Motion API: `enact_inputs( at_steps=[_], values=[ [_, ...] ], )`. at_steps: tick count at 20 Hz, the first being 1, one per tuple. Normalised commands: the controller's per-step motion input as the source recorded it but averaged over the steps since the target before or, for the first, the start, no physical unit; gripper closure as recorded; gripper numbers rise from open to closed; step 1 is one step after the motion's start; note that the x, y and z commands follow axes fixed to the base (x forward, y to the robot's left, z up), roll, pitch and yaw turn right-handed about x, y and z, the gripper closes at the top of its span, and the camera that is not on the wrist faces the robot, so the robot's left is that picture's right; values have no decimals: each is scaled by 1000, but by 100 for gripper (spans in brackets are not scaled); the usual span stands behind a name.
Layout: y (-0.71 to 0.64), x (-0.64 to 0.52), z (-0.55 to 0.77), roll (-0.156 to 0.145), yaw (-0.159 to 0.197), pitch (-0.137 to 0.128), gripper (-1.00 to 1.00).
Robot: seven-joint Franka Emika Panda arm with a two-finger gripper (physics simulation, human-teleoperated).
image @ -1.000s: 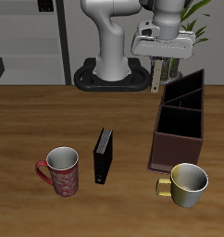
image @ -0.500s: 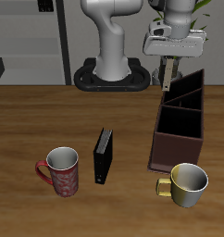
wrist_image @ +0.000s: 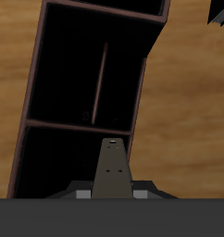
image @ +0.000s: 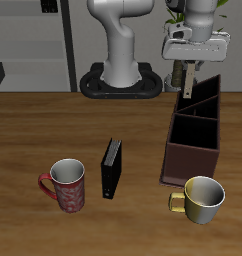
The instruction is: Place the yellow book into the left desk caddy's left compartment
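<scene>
Two mugs point(image: 65, 184) flank black book point(image: 111, 168); jaws point(image: 189, 92) grip yellow book point(image: 189, 80).

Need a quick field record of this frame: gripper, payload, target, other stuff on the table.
gripper: gripper shut on the yellow book, above the caddy's far end
book pose: upright, hanging below the fingers, not yet inside
target: left desk caddy, dark, partitioned, sections look empty in wrist view
other items: black book standing upright; red mug; yellow mug by the caddy's near end
</scene>
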Motion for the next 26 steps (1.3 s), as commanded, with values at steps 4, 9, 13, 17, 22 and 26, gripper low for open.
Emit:
enact_inputs(
  at_steps=[4,9,13,17,22,26],
  values=[
    [195,108,-35,50,23,5,100],
    [125,38,-85,-1,-17,26,100],
    [194,-45,-68,53,16,1,100],
    [113,34,-216,9,-14,49,100],
    [167,-85,-221,49,24,12,100],
    [-13,129,-300,-20,12,44,100]
  ],
)
